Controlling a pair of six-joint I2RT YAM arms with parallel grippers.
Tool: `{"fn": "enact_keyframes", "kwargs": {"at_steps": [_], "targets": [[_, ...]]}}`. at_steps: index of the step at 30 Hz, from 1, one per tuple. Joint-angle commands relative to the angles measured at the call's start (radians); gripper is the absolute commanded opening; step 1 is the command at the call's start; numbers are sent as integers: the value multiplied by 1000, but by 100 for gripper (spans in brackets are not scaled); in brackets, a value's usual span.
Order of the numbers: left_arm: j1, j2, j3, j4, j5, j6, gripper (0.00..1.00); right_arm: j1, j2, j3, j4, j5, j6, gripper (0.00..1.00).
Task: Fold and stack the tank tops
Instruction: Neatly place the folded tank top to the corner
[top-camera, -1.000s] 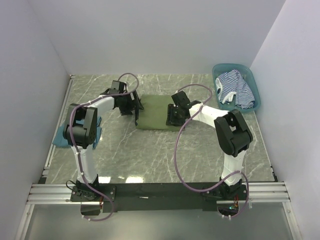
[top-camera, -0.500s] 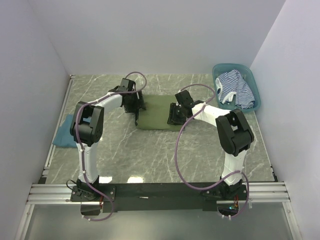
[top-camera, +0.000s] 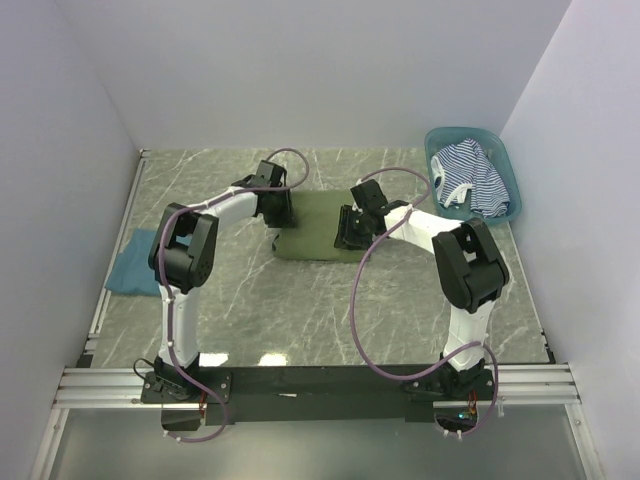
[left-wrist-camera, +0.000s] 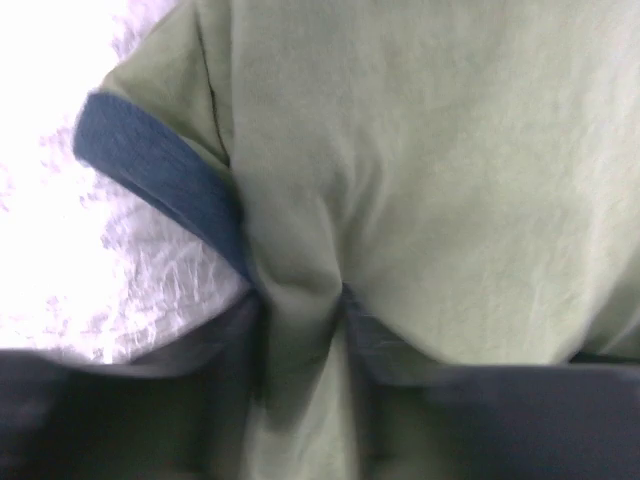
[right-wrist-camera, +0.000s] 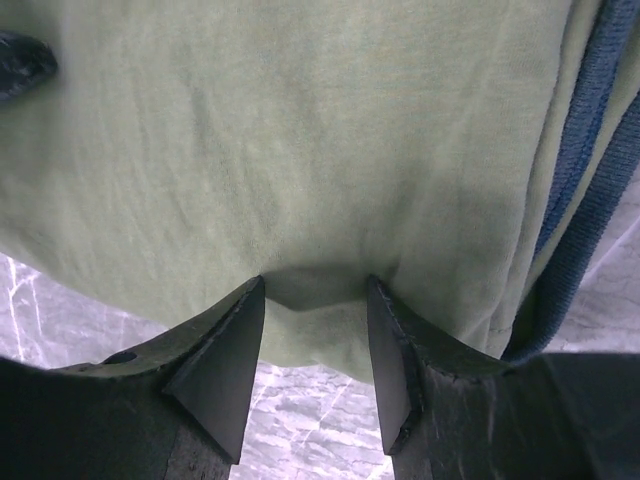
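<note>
Olive-green tank top (top-camera: 312, 235) lies flat at the middle of the bench (top-camera: 300, 300). Left jaws clenched on a bunched ridge of its left edge, beside the blue trim. Right jaws parted, tips pressed on its right hem, cloth puckering between them, not pinched. Teal-blue tank top (top-camera: 130, 272) lies far left.

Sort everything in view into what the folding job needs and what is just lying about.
For the job: olive-green tank top at the table's middle; teal-blue tank top at the left edge; striped tank top, bunched in the basket.

Just lying about: teal basket at the far right corner; marble table.
</note>
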Motion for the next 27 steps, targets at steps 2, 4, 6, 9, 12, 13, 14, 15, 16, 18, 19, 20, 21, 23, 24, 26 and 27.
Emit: {"fn": "enact_keyframes", "kwargs": {"at_steps": [2,4,6,9,12,13,14,15,16,18,19,20,21,23,24,26,27], "targets": [[-24,37,29,-152,-31,9,19,-9,-62,16,25,-21,-18,52],[-28,28,65,-215,-71,15,1,-9,-73,19,20,-27,-24,53],[-34,11,92,-266,-106,21,0,-9,-90,19,13,-33,-30,54],[-37,-39,104,-341,-238,28,0,-9,-136,17,2,-41,-39,56],[-38,-102,87,-401,-344,40,0,-9,-185,20,-12,-49,-42,59],[-37,-117,77,-421,-379,44,0,-7,-208,19,-15,-52,-42,59],[-37,-133,72,-435,-437,49,0,-6,-219,17,-15,-58,-42,59],[-37,-160,67,-473,-467,57,0,-6,-229,17,-15,-73,-42,59],[-37,-174,58,-490,-491,60,0,-4,-248,14,-15,-78,-42,59],[-35,-223,40,-525,-559,64,0,-1,-263,12,-15,-82,-42,59],[-35,-239,23,-536,-580,66,0,-3,-275,11,-15,-88,-44,59],[-35,-257,17,-550,-629,67,0,-3,-280,11,-15,-89,-44,59],[-32,-287,11,-574,-648,67,0,-1,-283,11,-16,-89,-44,59],[-21,-314,6,-605,-686,74,0,-3,-289,14,-15,-98,-42,59],[-18,-338,7,-622,-723,75,0,-3,-289,17,-15,-101,-41,59],[-6,-363,15,-663,-751,87,0,0,-292,20,-13,-110,-36,59],[-2,-387,23,-675,-777,94,0,2,-294,19,-7,-110,-36,59]]}}
